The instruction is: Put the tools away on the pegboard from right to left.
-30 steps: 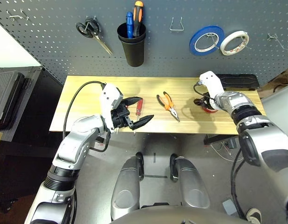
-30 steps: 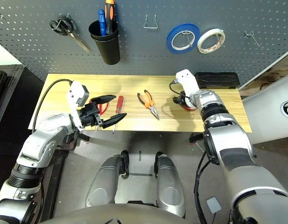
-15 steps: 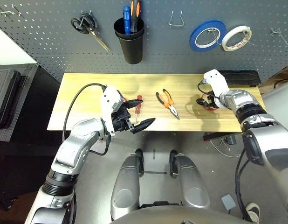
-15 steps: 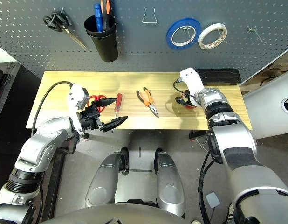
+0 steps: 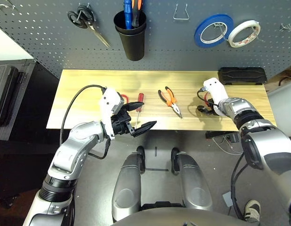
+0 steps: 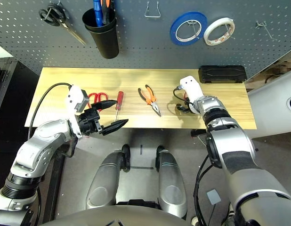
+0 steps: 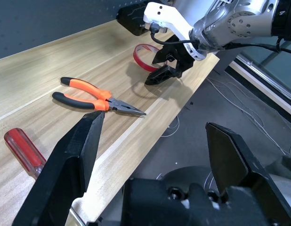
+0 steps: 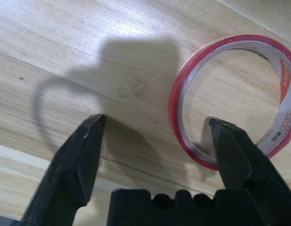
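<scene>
While my left gripper (image 5: pixel 138 120) hangs with its two black fingers spread wide and empty at lower left of the head view, over the front edge of the pale wooden table (image 5: pixel 89 80), the red-handled scissors (image 6: pixel 94 97) and the slim red-handled screwdriver (image 5: pixel 139 104) lie just behind it. At centre frame rest the orange-and-black-handled pliers (image 5: pixel 170 100), well apart from both arms. At right, my right gripper (image 8: pixel 155 136) is down at the tabletop, jaws wide, one finger inside the thin red tape ring (image 8: pixel 232 99) and the other outside it on bare wood. Across the top runs the dark grey perforated pegboard (image 5: pixel 51 33).
</scene>
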`<act>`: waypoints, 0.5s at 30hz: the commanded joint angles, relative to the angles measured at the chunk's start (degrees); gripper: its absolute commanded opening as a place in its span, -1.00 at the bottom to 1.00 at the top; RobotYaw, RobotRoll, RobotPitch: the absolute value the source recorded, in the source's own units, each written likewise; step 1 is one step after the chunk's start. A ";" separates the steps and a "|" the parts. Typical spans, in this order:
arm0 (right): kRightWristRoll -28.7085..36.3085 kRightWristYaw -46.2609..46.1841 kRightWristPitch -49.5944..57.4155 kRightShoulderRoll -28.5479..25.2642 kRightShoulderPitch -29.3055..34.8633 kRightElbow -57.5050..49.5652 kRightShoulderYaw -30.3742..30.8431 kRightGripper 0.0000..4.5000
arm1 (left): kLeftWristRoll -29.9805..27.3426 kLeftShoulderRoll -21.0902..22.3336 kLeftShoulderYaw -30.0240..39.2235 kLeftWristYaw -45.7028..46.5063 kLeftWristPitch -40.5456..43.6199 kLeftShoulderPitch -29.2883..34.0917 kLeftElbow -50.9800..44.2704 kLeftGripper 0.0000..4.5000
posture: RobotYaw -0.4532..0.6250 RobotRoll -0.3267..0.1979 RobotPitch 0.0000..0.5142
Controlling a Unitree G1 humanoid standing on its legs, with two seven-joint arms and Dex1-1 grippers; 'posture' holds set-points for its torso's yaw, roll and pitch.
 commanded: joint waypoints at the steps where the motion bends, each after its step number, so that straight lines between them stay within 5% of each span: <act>1: -0.45 -1.17 0.87 0.46 2.75 2.44 -0.31 0.40 | -0.42 0.31 -0.27 0.17 0.81 0.68 -1.26 1.00 | -0.06 0.25 0.44; 9: -0.98 -0.93 -1.05 0.63 2.57 1.70 0.04 -0.91 | 0.89 -0.08 -0.74 0.15 -0.84 -1.01 1.36 1.00 | -0.08 0.25 0.33; 15: -0.15 -2.11 -2.11 -0.54 2.29 -0.34 -0.99 -0.98 | 2.43 -0.25 -1.46 -0.67 -3.51 -3.73 5.49 1.00 | -0.14 0.25 0.14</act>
